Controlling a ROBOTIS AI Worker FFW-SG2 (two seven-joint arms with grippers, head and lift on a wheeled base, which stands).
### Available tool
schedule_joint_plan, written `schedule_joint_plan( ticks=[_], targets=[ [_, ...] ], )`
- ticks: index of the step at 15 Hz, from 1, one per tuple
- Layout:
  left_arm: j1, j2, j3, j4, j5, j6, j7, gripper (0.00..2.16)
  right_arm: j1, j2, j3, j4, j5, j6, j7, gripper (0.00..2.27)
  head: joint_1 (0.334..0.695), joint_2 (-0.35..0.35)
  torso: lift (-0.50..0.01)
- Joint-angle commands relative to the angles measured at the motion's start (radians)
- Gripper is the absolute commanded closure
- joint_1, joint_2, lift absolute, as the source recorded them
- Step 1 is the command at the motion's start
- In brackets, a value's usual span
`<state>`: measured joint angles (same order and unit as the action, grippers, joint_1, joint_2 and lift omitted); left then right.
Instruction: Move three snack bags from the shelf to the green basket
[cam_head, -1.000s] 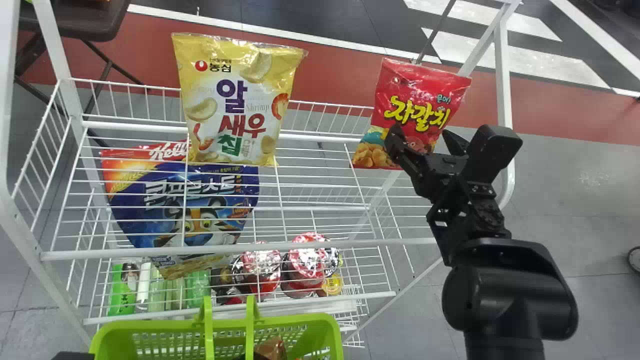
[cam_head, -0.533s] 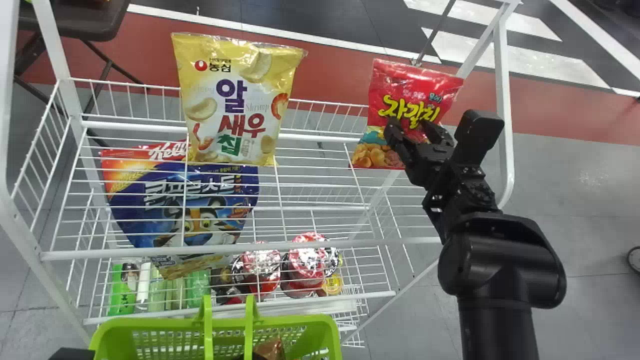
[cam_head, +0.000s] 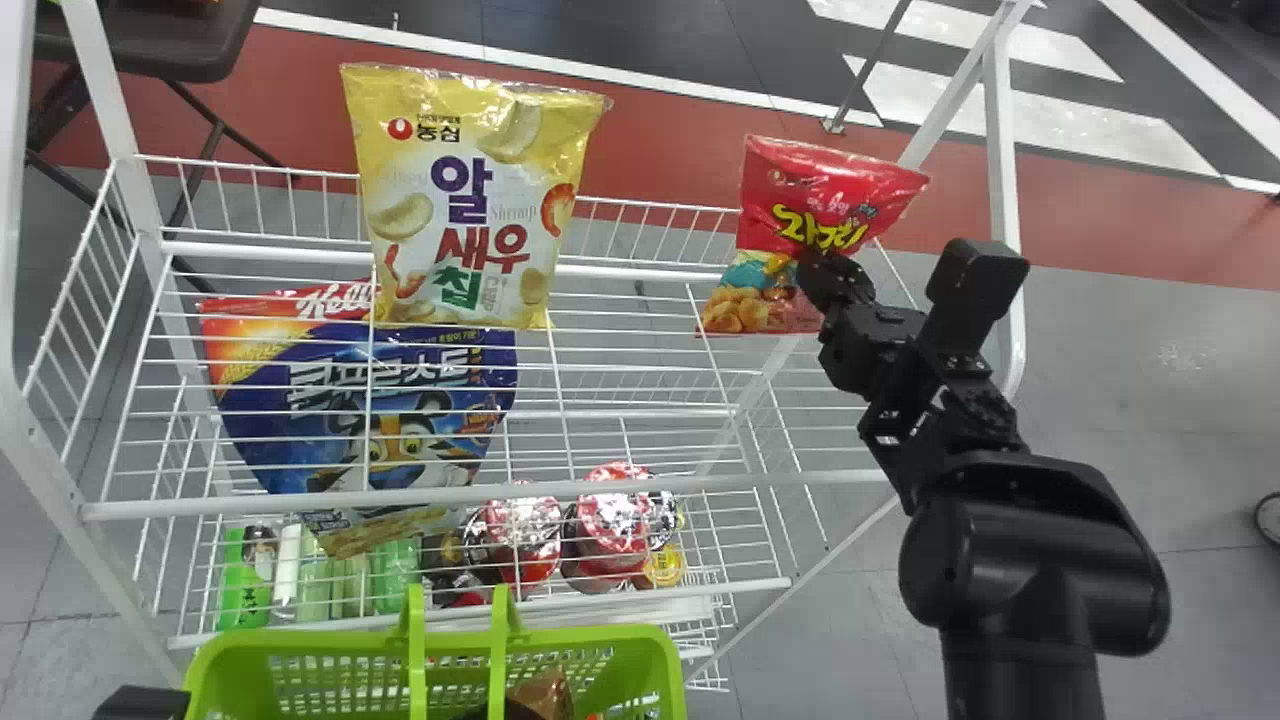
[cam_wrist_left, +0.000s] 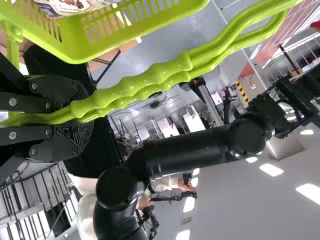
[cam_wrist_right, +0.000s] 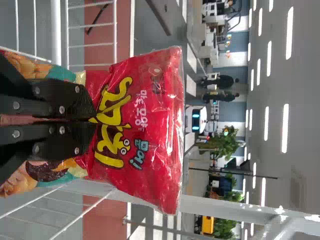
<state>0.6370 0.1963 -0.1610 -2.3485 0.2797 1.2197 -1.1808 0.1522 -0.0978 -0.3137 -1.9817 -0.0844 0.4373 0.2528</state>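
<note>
Head view: the right gripper (cam_head: 835, 290) is pinching the printed face of the red bag (cam_head: 775, 205) at the right end of the shelf (cam_head: 700, 486). Right wrist view: its fingertips are almost meeting, with the bag's film bunching at them. The red bag is standing slightly askew, its top leaning free above the grip. The yellow bag (cam_head: 470, 200) is standing upright near the shelf's far edge, left of the red bag and well apart from it. The blue bag (cam_head: 400, 400) is resting on a lower level, under the wires. The basket (cam_head: 300, 650) is hanging before the shelf's near edge, and a brown packet (cam_head: 545, 695) is lying inside. Left wrist view: the left gripper (cam_head: 145, 703) is clamping the green handles (cam_wrist_left: 135, 82), its fingers closing around them.
</note>
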Motion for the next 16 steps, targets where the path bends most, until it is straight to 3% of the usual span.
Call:
schedule_joint_plan(
  ticks=[1,5,10,14,16],
  targets=[
    [-0.002,-0.001,0.0,0.0,0.001,-0.002,0.001,1.52,0.061,0.004,-0.015,-0.137,-0.052,0.044,0.02,2.24,0.695,-0.35,-0.048],
    [-0.005,-0.001,0.0,0.0,-0.002,-0.002,0.001,1.52,0.141,0.02,-0.088,-0.396,-0.143,0.39,0.129,2.24,0.695,-0.35,-0.048],
    [-0.005,-0.017,-0.002,0.0,-0.013,-0.005,0.003,1.52,0.274,0.081,-0.188,-0.638,-0.181,0.694,0.263,2.24,0.695,-0.35,-0.048],
    [-0.003,-0.037,0.0,0.0,-0.027,-0.009,0.003,1.52,0.348,0.081,-0.338,-0.71,-0.377,1.025,0.324,2.24,0.695,-0.35,-0.048],
    [-0.003,-0.043,0.001,0.002,-0.03,-0.012,0.004,1.52,0.376,0.076,-0.383,-0.741,-0.411,1.135,0.368,2.24,0.695,-0.35,-0.048]
  ],
)
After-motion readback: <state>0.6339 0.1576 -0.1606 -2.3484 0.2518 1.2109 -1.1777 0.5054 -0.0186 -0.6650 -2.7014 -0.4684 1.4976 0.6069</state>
